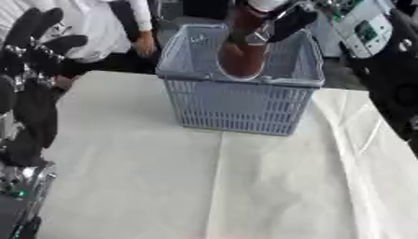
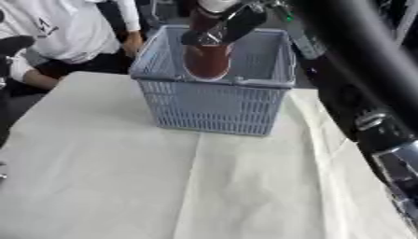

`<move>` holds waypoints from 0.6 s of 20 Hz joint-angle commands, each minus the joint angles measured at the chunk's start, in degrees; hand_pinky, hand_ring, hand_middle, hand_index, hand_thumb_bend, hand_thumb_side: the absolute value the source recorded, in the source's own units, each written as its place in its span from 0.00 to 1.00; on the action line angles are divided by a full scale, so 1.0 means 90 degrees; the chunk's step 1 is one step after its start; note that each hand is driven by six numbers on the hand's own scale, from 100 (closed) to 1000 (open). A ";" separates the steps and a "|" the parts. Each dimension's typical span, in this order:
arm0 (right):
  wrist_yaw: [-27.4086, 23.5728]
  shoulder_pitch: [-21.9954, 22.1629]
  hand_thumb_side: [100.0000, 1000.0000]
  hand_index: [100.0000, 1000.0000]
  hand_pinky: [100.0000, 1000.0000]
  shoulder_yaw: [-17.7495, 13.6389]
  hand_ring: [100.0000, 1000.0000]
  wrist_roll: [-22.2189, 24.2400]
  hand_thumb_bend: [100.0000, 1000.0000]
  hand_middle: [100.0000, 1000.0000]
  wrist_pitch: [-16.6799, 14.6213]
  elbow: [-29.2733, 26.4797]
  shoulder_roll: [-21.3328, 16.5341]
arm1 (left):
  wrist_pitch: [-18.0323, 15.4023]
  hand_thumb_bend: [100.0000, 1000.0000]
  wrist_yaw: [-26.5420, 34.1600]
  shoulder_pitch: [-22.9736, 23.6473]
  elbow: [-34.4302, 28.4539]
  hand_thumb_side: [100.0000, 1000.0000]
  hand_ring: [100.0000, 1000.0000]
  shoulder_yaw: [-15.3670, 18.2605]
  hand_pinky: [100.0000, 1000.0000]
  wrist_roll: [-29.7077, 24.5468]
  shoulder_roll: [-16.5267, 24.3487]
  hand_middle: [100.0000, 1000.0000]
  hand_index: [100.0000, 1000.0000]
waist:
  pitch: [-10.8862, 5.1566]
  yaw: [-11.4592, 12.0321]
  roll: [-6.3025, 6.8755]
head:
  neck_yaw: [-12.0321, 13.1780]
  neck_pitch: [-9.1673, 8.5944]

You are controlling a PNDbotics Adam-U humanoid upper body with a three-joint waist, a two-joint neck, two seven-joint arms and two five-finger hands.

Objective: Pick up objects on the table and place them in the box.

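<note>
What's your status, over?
Right hand shut on brown bottle, held over the basket. Left hand idle at left edge, fingers up. Nothing blocking the drop.

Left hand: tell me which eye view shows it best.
The left eye view. There the left hand stands raised at the picture's left edge, fingers up and relaxed, holding nothing, clear of the basket. The right eye view catches only a dark sliver of it at the left edge, too little to read.
</note>
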 commanded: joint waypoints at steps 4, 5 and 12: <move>0.0997 -0.0285 0.00 0.01 0.00 -0.0320 0.00 -0.0579 0.47 0.00 -0.0110 0.0538 0.0084 | -0.0010 0.40 0.0030 -0.0112 -0.0105 1.00 0.71 0.0010 0.92 -0.0028 0.0090 0.90 1.00 | -0.0055 0.0015 0.0035 | 0.0067 -0.0042; 0.1175 -0.0292 0.00 0.01 0.00 -0.0370 0.00 -0.0696 0.47 0.00 -0.0110 0.0630 0.0107 | -0.0011 0.40 0.0031 -0.0115 -0.0105 1.00 0.71 0.0011 0.92 -0.0026 0.0088 0.90 1.00 | -0.0055 0.0018 0.0036 | 0.0068 -0.0042; 0.2388 -0.0336 0.00 0.01 0.00 -0.0854 0.00 -0.1510 0.48 0.00 -0.0101 0.1217 0.0210 | -0.0007 0.40 0.0038 -0.0124 -0.0105 1.00 0.71 0.0015 0.92 -0.0031 0.0077 0.90 1.00 | -0.0044 0.0030 0.0044 | 0.0074 -0.0046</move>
